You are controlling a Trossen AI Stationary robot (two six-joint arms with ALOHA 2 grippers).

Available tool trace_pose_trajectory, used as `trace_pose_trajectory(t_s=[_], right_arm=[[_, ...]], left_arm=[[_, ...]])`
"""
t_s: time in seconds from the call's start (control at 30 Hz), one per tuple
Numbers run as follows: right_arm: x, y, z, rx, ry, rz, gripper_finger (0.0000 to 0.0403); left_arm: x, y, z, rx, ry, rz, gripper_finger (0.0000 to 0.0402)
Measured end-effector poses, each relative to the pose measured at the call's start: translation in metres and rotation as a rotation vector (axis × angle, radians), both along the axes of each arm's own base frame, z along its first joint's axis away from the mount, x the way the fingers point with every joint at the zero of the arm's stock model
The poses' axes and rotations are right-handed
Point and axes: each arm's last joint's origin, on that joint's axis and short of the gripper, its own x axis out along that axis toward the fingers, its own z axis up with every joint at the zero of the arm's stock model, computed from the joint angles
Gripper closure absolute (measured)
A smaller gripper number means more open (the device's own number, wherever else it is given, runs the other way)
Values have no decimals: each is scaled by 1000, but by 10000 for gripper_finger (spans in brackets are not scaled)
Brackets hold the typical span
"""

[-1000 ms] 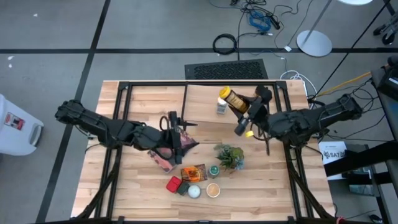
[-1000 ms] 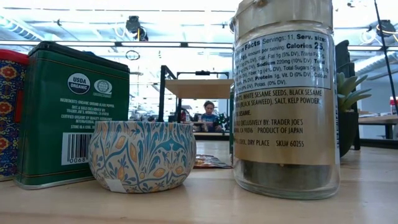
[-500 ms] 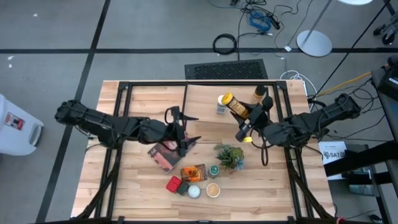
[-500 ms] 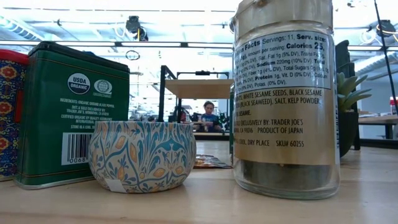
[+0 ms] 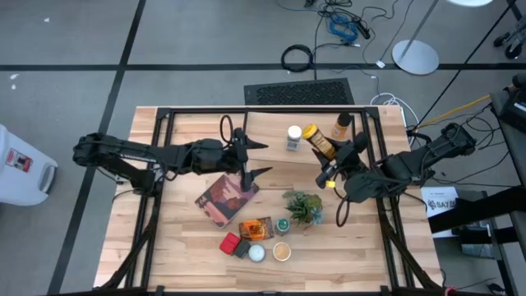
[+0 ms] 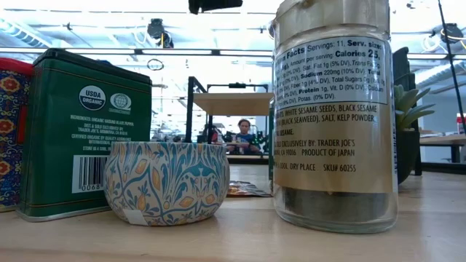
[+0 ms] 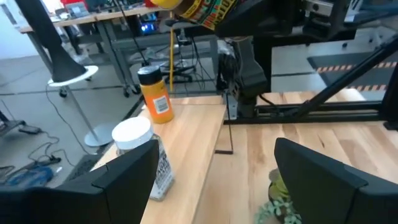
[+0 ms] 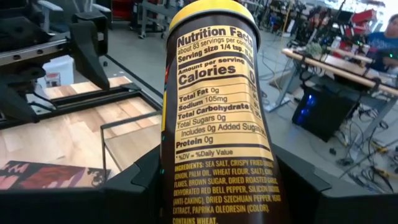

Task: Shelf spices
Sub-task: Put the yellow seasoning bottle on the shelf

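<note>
maroon book [image 5: 226, 197] lying flat on the table [image 5: 189, 255], little potted plant [image 5: 303, 206] sitting off to its side

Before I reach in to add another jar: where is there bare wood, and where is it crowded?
The wooden table is bare along its left side, left of the maroon book. The shelf is free left of the white-capped jar. It is crowded in the front cluster of tins beside the potted plant.

Bright overhead light; low view bg blurry.
</note>
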Motion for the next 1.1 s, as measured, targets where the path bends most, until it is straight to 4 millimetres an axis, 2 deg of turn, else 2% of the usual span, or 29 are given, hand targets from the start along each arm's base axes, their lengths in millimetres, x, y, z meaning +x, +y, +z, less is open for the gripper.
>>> trace_pose_trajectory(t_s=[0.1,0.47,0.8,1.1], right_arm=[[-2,-1,-3,21,-1,-14,207],[-2,3,-25,108,61,-28,207],[4,29,-36,100,68,48,207],[16,52,-24,49,14,180,207]], left_arm=[[0,2,-6,-18,-1,3,73],[0,-1,-8,-21,10,-12,72],[0,-3,-8,-65,10,-65,72],[6,-6,1,-119,-126,-162,72]])
